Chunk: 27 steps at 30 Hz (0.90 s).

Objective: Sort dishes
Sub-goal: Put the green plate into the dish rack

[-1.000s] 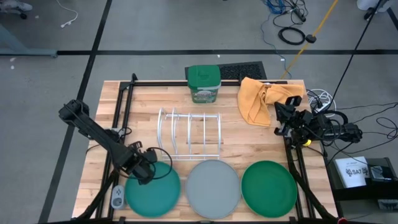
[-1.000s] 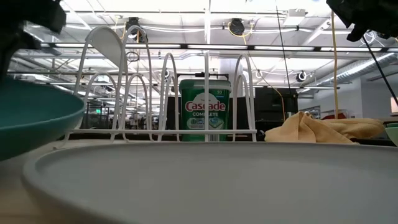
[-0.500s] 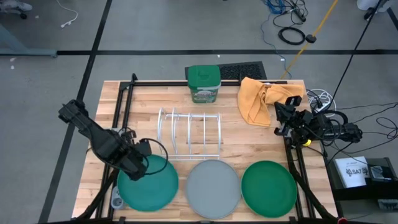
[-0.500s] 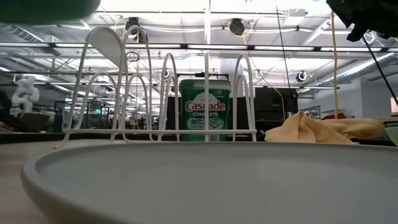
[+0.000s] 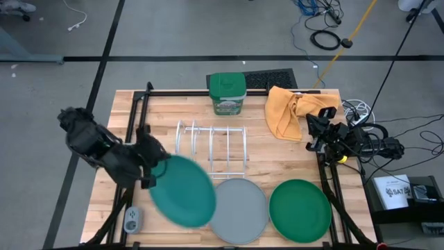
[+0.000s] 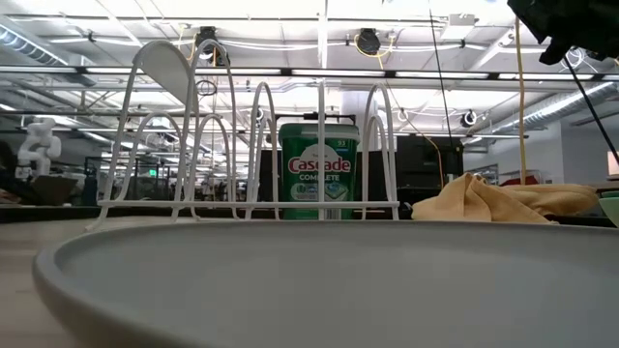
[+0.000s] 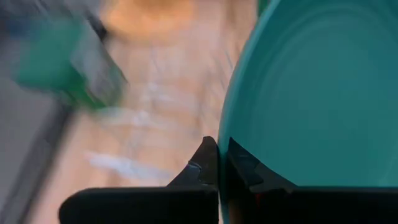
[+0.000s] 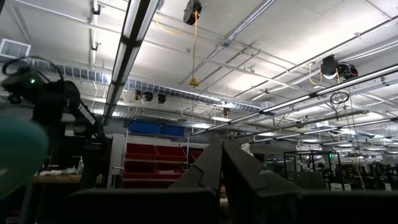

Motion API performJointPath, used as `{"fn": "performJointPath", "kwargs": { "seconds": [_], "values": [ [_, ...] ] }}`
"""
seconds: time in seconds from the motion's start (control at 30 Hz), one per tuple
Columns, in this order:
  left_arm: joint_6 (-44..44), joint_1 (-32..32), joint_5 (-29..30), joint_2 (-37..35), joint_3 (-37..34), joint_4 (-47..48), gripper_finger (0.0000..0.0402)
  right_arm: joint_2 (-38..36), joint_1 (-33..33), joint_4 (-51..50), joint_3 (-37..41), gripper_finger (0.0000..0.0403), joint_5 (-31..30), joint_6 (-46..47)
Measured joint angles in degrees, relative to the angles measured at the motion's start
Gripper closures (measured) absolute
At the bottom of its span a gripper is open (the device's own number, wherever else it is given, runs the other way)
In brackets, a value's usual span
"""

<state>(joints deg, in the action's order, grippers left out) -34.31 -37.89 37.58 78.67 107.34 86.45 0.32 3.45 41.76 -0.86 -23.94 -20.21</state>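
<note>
My left gripper [image 5: 157, 169] is shut on the teal plate [image 5: 183, 192], held in the air above the table's near left part, its right edge over the light grey plate [image 5: 238, 210]. The teal plate fills the right part of the left wrist view [image 7: 311, 93]. The grey plate lies flat on the table and fills the low view's foreground [image 6: 309, 280]. The green plate [image 5: 300, 210] lies flat to its right. My right gripper [image 5: 313, 133] is shut and empty at the table's right edge, away from the plates. My left gripper pinches the teal plate's rim [image 7: 222, 149] on its left side, one finger on each face. The fingers come from the table's left. The plate is lifted clear of the table and tilted.
A white wire rack [image 5: 211, 149] stands mid-table behind the plates; it also shows in the low view [image 6: 251, 145]. A green tub [image 5: 227, 94] and a yellow cloth [image 5: 291, 111] are at the far edge. A small grey device [image 5: 132, 221] lies at the near left.
My left gripper has risen, gone a little toward the far edge and turned, lifting the teal plate further from the table. The plate, already held a little above the table before, is now higher, tilted and shifted right over the grey plate's edge. It has left the low view.
</note>
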Motion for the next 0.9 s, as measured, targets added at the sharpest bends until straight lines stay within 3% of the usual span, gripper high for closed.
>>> {"fn": "performJointPath", "kwargs": {
  "seconds": [0.3,0.47,0.63,0.9],
  "values": [
    [32.6,0.0,28.7,0.0,4.0,-22.9,0.0401,0.0,0.0,0.4,0.0,0.0394,0.0,0.3],
    [45.4,0.1,42.0,0.3,3.8,-33.7,0.0401,0.0,0.0,3.1,0.0,0.0394,0.2,8.3],
    [44.8,0.1,52.6,0.8,3.7,-34.4,0.0401,0.0,0.0,3.6,0.0,0.0394,0.0,8.9],
    [37.6,3.6,52.6,1.7,3.7,-32.0,0.0401,0.0,0.0,6.7,0.0,0.0394,-3.0,-0.1]
  ]
}}
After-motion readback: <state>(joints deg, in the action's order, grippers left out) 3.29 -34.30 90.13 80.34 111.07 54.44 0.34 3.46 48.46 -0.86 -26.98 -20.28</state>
